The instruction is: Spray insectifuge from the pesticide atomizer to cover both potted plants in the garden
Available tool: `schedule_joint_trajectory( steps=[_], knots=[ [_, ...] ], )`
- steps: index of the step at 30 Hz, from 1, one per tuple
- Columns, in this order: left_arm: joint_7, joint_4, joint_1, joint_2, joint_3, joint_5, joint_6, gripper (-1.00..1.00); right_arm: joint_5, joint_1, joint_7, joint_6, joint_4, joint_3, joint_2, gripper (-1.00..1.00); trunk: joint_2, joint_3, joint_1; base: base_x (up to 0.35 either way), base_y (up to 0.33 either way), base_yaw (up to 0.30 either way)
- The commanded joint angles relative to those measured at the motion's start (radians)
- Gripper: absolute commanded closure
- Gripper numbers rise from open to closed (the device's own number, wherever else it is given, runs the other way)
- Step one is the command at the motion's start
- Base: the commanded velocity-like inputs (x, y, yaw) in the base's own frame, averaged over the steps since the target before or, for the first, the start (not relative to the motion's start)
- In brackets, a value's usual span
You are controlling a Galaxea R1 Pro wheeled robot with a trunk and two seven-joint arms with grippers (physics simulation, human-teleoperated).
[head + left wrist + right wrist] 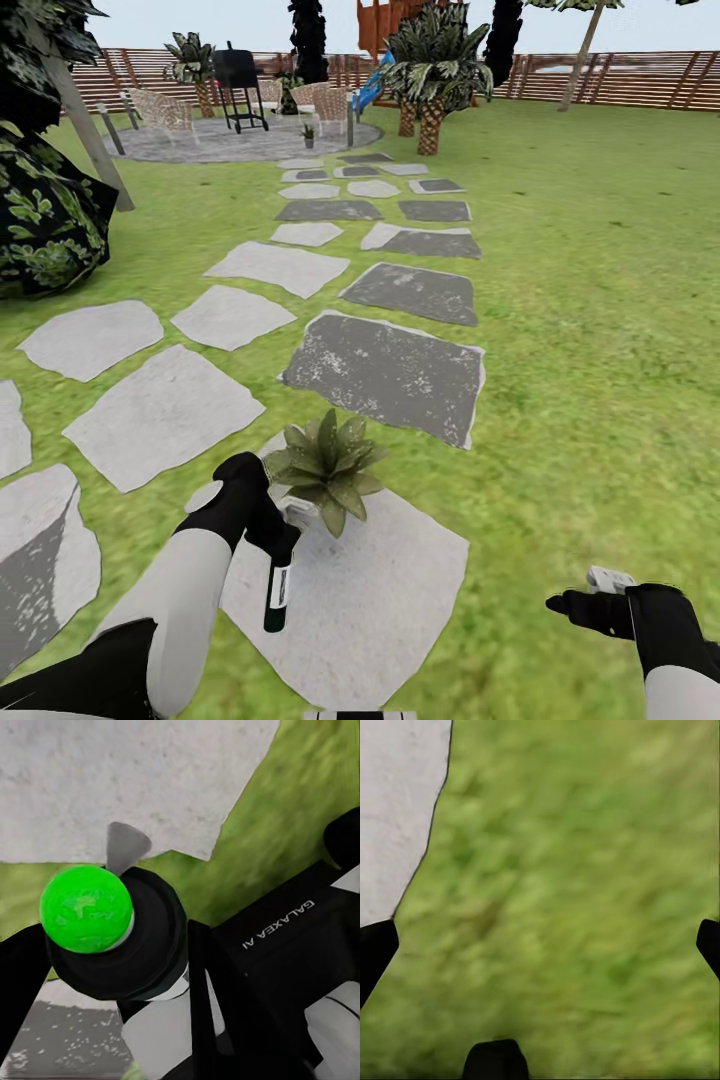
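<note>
Low over a pale stepping stone (380, 600), the left gripper (272, 528) is clamped around the upper part of the pesticide atomizer (277, 592), whose dark-green body with its white label strip hangs down from the black fingers. A pale grey part of the gripper sticks out toward the potted plant (328, 468), just beside its nearest leaves. In the left wrist view the bottle's round bright-green top (86, 907) faces the camera, ringed by black gripper parts, and a grey pointed piece (124, 847) shows behind it against the stone and lawn.

That potted plant is a low rosette of pointed, pale-speckled leaves standing at the far edge of the same stone, close to the corner that meets a darker grey slab (390, 375).

Over the lawn (590, 330) near the stone's right edge hangs the right gripper (578, 606); in the right wrist view its dark fingertips (375, 949) stand wide apart with nothing but grass between them, and a strip of the stone shows to one side.

Beyond, the stepping stones run up the grass to a round gravel patio (200, 145) with chairs (160, 108) and a black grill (238, 75). A small plant (308, 134) stands at the patio's near edge. Striped-leaf palms (432, 62) rise nearby, a dark bush (45, 220) sits at the lawn's left edge, and a brown slatted fence (620, 80) closes the back.
</note>
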Motion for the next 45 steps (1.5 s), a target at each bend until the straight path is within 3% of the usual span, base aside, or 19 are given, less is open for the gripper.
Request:
schedule_joint_trajectory(
  steps=[1,6,13,25,28,31,45],
  knots=[
    [-0.01,-0.001,-0.001,-0.001,0.005,-0.011,0.01,1.0,0.011,-0.001,0.01,0.001,-0.002,-0.004,0.001,-1.0,0.0,-0.001,-0.001,-0.204,0.181,0.0],
    [-0.009,-0.002,-0.002,-0.001,0.001,-0.015,0.009,1.0,0.008,-0.001,0.013,0.001,-0.003,-0.004,0.001,-1.0,0.0,-0.001,-0.001,-0.055,0.048,0.0],
    [-0.01,0.001,-0.004,-0.001,0.001,-0.052,0.008,1.0,0.01,-0.001,0.012,0.001,-0.007,-0.002,0.002,-1.0,0.0,-0.001,-0.001,-0.031,0.002,0.0],
    [-0.01,0.0,-0.009,-0.001,0.003,-0.069,0.007,1.0,0.009,-0.001,0.015,0.001,-0.008,-0.002,0.009,-1.0,0.0,-0.001,-0.001,-0.267,0.157,0.0],
    [-0.01,-0.001,-0.039,-0.001,0.001,-0.082,0.007,1.0,0.009,-0.001,0.015,0.002,-0.008,-0.002,0.01,-1.0,0.0,-0.001,-0.001,-0.224,0.256,0.0],
    [-0.01,-0.001,-0.103,-0.001,-0.004,-0.086,0.007,1.0,0.008,-0.001,0.015,0.003,-0.009,-0.002,0.014,-1.0,0.0,0.0,-0.001,-0.193,0.273,0.0],
    [-0.01,0.002,-0.11,-0.001,-0.005,-0.085,0.007,1.0,0.007,-0.001,0.015,0.003,-0.008,-0.002,0.016,-1.0,0.0,0.0,-0.001,-0.125,0.292,0.0]
  ],
)
